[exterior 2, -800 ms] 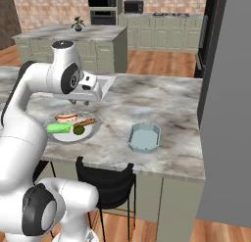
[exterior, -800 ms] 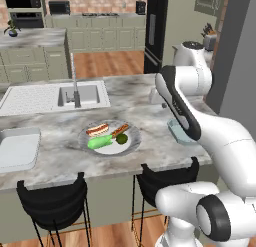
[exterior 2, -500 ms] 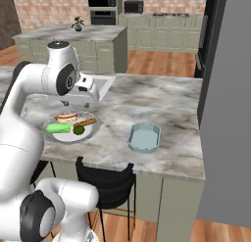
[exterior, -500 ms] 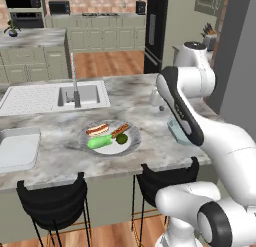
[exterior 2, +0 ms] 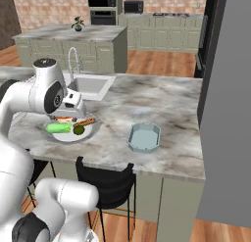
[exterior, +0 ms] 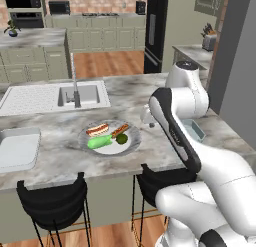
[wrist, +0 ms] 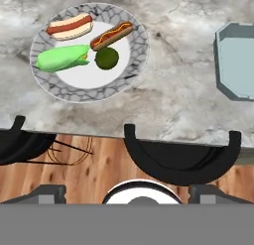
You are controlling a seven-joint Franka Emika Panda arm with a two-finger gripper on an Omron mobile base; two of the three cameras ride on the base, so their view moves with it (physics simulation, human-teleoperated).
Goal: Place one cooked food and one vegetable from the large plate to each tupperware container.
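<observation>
Left base view: the large plate (exterior: 131,147) sits on the worktop (exterior: 60,156) near its front edge, all four foods on it: hot dog (exterior: 97,129) at the far left of the plate, long green vegetable (exterior: 99,142) just in front of it, sausage stick (exterior: 120,129) to the right, and the small dark green vegetable (exterior: 121,138) near the sausage's front end. The grey-white container (exterior: 17,150) lies well apart to the left; the teal container (exterior: 193,130) lies right of the plate, partly behind the arm. The tool itself is hidden by the arm's upper link here; the hand appears to hang just right of the plate. Right base view: the tool (exterior 2: 73,110) is above the plate's far rim, the plate (exterior 2: 90,132) below it and the teal container (exterior 2: 143,137) well apart to the right. Finger spacing cannot be read from this angle. Hand view: the plate (wrist: 49,83) lies upper left, the teal container (wrist: 237,68) at the right edge. Both fingertips (wrist: 49,192) stand far apart at the bottom, so the tool is wide and holds nothing. The hot dog (wrist: 70,27), sausage stick (wrist: 112,34) and green vegetable (wrist: 62,58) all run roughly parallel, long axes slanting across the plate. Judgement: nothing is transferred yet; whichever long item is picked, the fingers should close across its short width, and the hand must move left toward the plate.
</observation>
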